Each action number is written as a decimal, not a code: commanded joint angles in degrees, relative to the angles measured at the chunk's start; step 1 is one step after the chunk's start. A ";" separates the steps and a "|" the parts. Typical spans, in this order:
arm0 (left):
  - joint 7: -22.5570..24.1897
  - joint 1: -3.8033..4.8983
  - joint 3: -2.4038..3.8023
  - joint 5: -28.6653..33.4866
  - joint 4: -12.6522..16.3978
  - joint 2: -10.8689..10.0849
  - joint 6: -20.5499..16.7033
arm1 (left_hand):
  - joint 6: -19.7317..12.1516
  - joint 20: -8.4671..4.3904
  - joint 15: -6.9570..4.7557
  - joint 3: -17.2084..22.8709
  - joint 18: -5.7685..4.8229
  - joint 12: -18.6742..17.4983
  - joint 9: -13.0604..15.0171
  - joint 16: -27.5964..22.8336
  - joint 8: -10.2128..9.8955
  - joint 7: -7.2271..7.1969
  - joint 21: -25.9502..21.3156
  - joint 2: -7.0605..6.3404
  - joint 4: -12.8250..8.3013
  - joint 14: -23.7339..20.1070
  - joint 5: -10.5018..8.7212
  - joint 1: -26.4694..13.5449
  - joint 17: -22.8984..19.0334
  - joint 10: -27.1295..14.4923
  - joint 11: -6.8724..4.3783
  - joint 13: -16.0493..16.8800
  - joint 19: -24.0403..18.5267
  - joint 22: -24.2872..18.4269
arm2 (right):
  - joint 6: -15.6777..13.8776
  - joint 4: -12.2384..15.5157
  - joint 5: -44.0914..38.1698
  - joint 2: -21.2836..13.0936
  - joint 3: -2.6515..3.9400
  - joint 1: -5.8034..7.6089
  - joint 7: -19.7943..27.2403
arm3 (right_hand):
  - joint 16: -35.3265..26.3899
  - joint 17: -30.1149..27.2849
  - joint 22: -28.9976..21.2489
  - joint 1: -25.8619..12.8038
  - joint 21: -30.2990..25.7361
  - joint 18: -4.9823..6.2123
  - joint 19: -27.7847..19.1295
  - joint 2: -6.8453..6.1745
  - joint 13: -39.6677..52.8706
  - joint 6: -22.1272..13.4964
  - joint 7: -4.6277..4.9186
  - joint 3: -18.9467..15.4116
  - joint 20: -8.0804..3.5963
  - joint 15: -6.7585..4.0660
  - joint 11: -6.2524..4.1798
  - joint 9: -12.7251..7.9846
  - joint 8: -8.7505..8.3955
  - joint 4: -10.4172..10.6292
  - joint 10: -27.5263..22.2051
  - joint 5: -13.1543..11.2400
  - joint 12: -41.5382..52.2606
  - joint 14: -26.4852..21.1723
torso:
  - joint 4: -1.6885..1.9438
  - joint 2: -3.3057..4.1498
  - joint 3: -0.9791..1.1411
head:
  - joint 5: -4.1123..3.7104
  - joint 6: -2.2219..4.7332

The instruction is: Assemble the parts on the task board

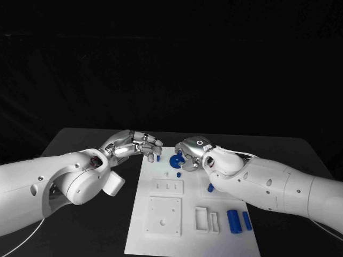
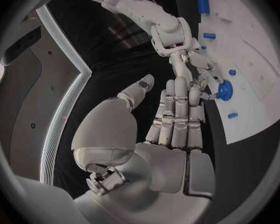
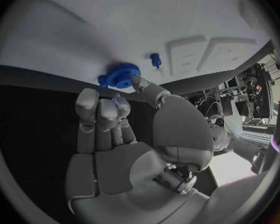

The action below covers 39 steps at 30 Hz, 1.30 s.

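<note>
The right hand (image 1: 193, 153) releases a blue gear (image 3: 119, 76) at its fingertips on the task board (image 1: 165, 235), the left hand (image 1: 133, 144) hovers empty with fingers extended beside it, and several blue parts (image 1: 234, 220) behind the right hand remain unassembled.

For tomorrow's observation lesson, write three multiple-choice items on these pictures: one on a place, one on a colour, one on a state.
1. Where is the round toothed part?
A. at the board's far end, by the right hand
B. at the board's near corner
C. on the black table

2. What colour are the small parts?
A. red
B. blue
C. green

3. What is the left hand holding?
A. a cylinder
B. the board
C. nothing

Answers:
1 A: the gear lies on the task board at the right hand.
2 B: gear and cylinders are blue.
3 C: the left hand holds nothing in its fingers.
</note>
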 commanded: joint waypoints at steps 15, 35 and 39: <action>0.38 0.04 0.02 -0.33 -0.01 0.12 0.79 | -0.43 -0.76 0.24 0.31 0.21 -0.37 0.12 -0.38 -0.33 -0.06 -0.23 -0.17 0.07 0.17 -0.09 0.50 -0.08 -0.42 -0.16 0.11 -0.48 -0.07 | 0.88 1.04 1.89 -0.91 0.01 0.00 -0.28 | -0.27 0.10 0.74 -0.16 -0.17 4.89 -0.08 -0.68 -0.13 -0.17 0.05 -0.58 -0.15 0.41 -0.14 0.00 -0.06 0.25 -0.21 -0.07 -0.31 0.03 | -0.05 -0.04 -0.02 | 0.02 -0.05; 0.69 0.04 0.01 -0.33 -0.66 -0.66 1.02 | -0.36 -0.76 0.25 0.34 0.21 -0.30 0.20 -0.41 -0.29 -0.08 -0.22 -0.17 0.06 0.15 -0.10 0.53 -0.08 -0.30 -0.21 0.19 -0.51 -0.09 | 3.53 6.80 31.32 -16.36 5.01 1.96 18.30 | -0.73 0.59 1.00 -2.21 -0.23 4.89 -1.36 4.29 -0.56 0.72 1.07 -8.55 0.16 1.32 0.85 0.25 1.14 -5.74 -1.50 11.03 0.53 -0.32 | -1.54 -0.66 0.59 | -0.27 0.80; 0.72 0.03 0.01 -0.33 -0.74 -0.65 1.17 | -0.32 -0.75 0.25 0.34 0.21 -0.27 0.22 -0.42 -0.27 -0.10 -0.22 -0.16 0.07 0.15 -0.11 0.53 -0.08 -0.23 -0.23 0.22 -0.52 -0.10 | 5.58 3.92 32.21 -17.31 5.00 1.95 19.72 | -0.87 0.62 0.98 -1.95 -0.28 4.89 -1.61 4.51 -0.68 0.76 1.02 -9.91 0.15 1.30 0.80 0.20 1.20 -6.09 -1.72 11.84 0.59 -0.38 | -1.86 -0.83 0.80 | -0.48 0.77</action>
